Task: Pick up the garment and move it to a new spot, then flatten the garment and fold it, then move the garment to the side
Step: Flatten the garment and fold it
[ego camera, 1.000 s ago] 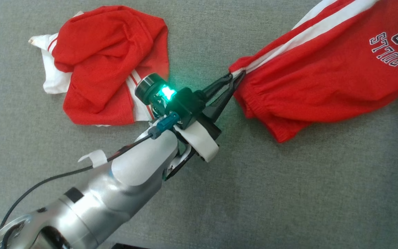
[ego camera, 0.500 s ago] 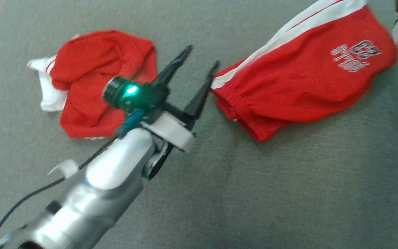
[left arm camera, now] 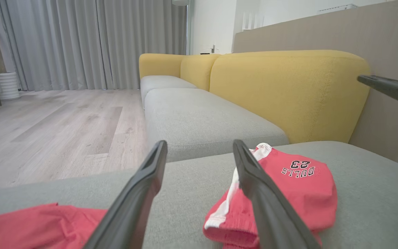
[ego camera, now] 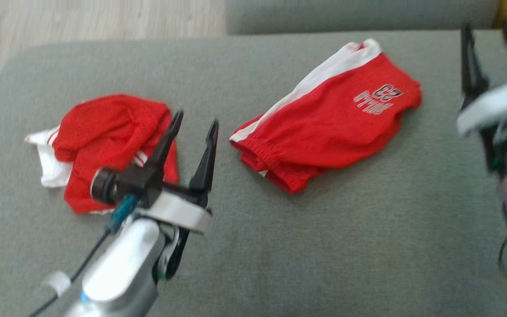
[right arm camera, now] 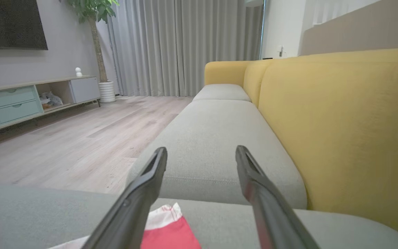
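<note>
Head view: my left hand (ego camera: 195,122) hovers spread wide and empty above the grey sofa seat (ego camera: 324,246). It is between the crumpled red garment (ego camera: 108,141) on my left and the folded red shorts (ego camera: 328,127), which lie flat mid-seat. My right hand (ego camera: 486,33) is spread and empty too, well off to the shorts' right.

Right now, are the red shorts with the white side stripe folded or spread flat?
Folded: the red shorts lie doubled over, two waistband layers stacked at one end.

surface: grey cushion (ego camera: 306,246) | lying on it: red shorts (ego camera: 328,127); crumpled red garment (ego camera: 104,136)
</note>
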`<state>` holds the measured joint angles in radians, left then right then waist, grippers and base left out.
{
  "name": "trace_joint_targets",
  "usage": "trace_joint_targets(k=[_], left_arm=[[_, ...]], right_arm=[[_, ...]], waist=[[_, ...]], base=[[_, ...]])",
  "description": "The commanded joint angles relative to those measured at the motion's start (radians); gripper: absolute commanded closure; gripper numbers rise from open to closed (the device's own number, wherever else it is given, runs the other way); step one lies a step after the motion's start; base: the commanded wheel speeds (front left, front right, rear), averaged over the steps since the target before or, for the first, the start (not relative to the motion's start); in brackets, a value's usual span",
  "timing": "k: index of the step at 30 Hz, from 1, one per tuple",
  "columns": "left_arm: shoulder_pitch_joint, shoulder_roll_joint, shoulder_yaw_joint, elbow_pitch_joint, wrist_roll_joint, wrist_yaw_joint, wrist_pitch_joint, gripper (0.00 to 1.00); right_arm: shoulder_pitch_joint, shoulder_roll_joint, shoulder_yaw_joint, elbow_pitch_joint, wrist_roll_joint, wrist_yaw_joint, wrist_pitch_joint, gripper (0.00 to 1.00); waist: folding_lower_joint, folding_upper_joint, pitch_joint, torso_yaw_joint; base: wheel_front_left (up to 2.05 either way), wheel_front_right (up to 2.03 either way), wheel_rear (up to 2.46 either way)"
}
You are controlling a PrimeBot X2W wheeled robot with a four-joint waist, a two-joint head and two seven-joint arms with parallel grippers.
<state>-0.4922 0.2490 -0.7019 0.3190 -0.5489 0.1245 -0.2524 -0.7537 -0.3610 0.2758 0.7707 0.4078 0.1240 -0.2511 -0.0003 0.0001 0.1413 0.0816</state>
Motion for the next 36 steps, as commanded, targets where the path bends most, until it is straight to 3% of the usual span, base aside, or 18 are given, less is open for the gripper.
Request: trace_joint_targets(k=[1, 6, 12, 18, 29, 34, 36], left_arm=[[-0.011, 0.021, 0.053, -0.033, 0.009, 0.01, -0.009, 0.0], [0.112, -0.001, 0.117, -0.062, 0.043, 0.027, -0.009, 0.0], [0.248, -0.038, 0.187, -0.084, 0.095, 0.011, -0.009, 0.0], [0.313, -0.074, 0.26, -0.09, 0.143, -0.032, -0.009, 0.0], [0.251, -0.134, 0.3, -0.088, 0.23, -0.114, -0.009, 0.0], [0.212, -0.147, 0.312, -0.083, 0.249, -0.133, -0.009, 0.0], [0.185, -0.158, 0.314, -0.083, 0.263, -0.15, -0.009, 0.0]], right_arm=[[0.032, 0.018, -0.013, -0.054, -0.019, 0.007, -0.01, 0.0], [0.258, 0.117, -0.142, -0.198, -0.104, 0.007, -0.011, 0.0], [0.487, 0.255, -0.243, -0.362, -0.217, 0.007, -0.011, 0.0], [0.601, 0.302, -0.254, -0.438, -0.252, 0.007, 0.031, 0.0], [0.513, 0.309, -0.318, -0.534, -0.312, 0.007, 0.13, 0.0], [0.402, 0.308, -0.375, -0.499, -0.313, 0.007, 0.225, 0.0], [0.302, 0.292, -0.416, -0.431, -0.307, 0.007, 0.295, 0.0]], waist=[[0.0003, -0.0001, -0.037, -0.024], [0.0003, -0.0001, -0.079, -0.036], [0.0003, -0.0001, -0.094, -0.039], [0.0003, -0.0001, -0.093, -0.037], [0.0003, -0.0001, 0.034, 0.041], [0.0003, -0.0001, 0.095, 0.082], [0.0003, -0.0001, 0.13, 0.111]], base=[[0.0, 0.0, 0.0], [0.0, 0.0, 0.0], [0.0, 0.0, 0.0], [0.0, 0.0, 0.0], [0.0, 0.0, 0.0], [0.0, 0.0, 0.0], [0.0, 0.0, 0.0]])
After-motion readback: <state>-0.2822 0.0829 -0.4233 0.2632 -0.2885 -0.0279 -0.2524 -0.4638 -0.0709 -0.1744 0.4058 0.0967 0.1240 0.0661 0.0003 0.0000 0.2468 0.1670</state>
